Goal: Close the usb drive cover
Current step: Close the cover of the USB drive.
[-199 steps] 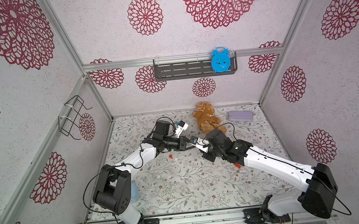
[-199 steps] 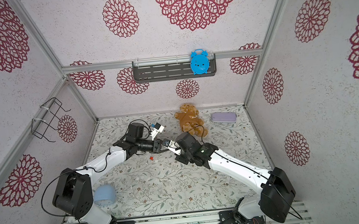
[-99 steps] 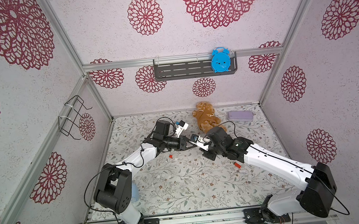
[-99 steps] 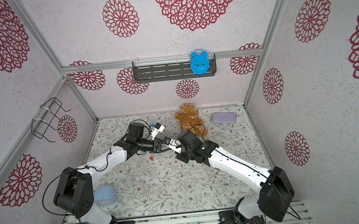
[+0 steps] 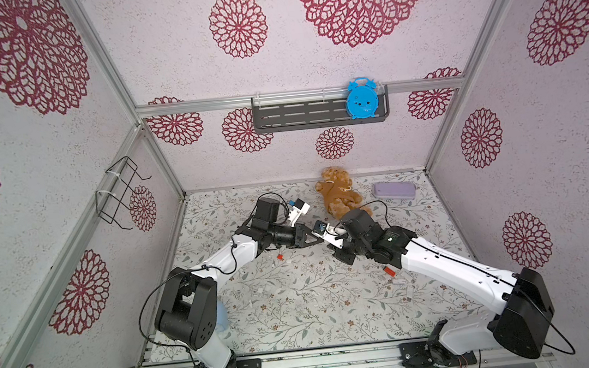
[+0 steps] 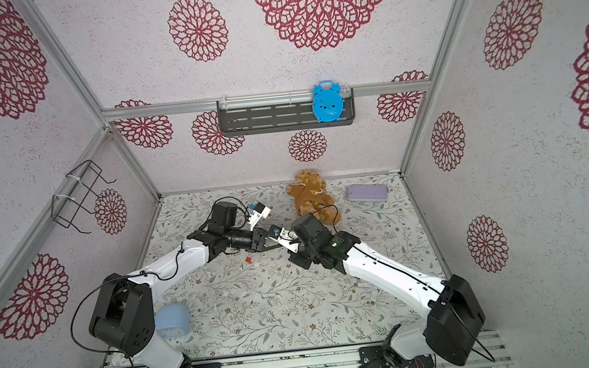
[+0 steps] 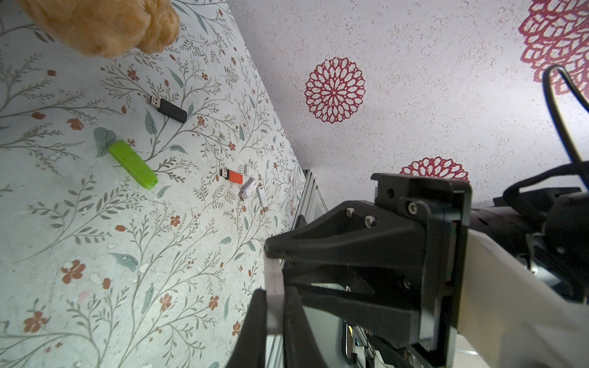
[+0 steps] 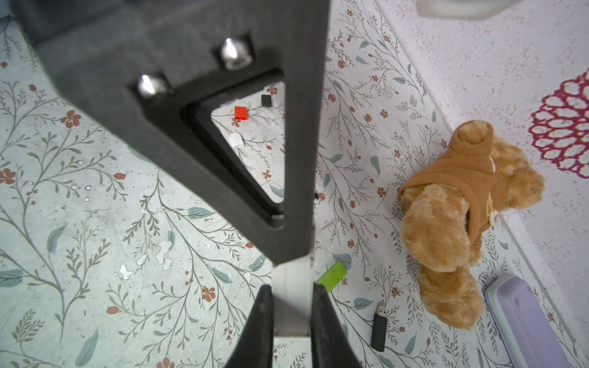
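Left wrist view shows the left hand [image 7: 275, 291] clamped on one end of the white usb drive [image 7: 273, 277], held clear above the middle of the table [image 5: 297, 302], while the right hand [image 8: 291, 286], tip to tip with it, is clamped on the other end, nearer than the teddy bear [image 5: 338, 193].

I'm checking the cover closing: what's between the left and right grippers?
The white usb drive spans the gap, pinched by left gripper and right gripper; both wrist views show it.
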Robot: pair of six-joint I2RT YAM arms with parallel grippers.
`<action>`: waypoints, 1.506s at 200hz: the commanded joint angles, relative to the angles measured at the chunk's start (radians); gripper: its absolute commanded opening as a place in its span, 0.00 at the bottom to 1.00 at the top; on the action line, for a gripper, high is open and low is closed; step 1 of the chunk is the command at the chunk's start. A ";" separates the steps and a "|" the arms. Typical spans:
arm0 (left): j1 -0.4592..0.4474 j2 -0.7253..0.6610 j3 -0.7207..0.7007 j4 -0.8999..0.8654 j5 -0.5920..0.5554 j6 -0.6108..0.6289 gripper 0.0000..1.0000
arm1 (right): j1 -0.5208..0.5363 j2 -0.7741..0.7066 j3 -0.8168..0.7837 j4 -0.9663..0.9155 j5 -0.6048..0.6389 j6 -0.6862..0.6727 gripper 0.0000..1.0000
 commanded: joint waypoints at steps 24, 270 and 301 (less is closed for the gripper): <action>-0.092 0.017 -0.014 0.001 0.004 -0.017 0.08 | 0.043 -0.056 0.029 0.419 -0.091 0.052 0.14; -0.063 -0.048 -0.007 0.117 0.015 -0.111 0.15 | 0.034 -0.157 -0.127 0.400 -0.051 0.057 0.12; -0.054 -0.054 0.010 0.090 0.035 -0.101 0.21 | 0.033 -0.193 -0.165 0.414 -0.049 0.081 0.12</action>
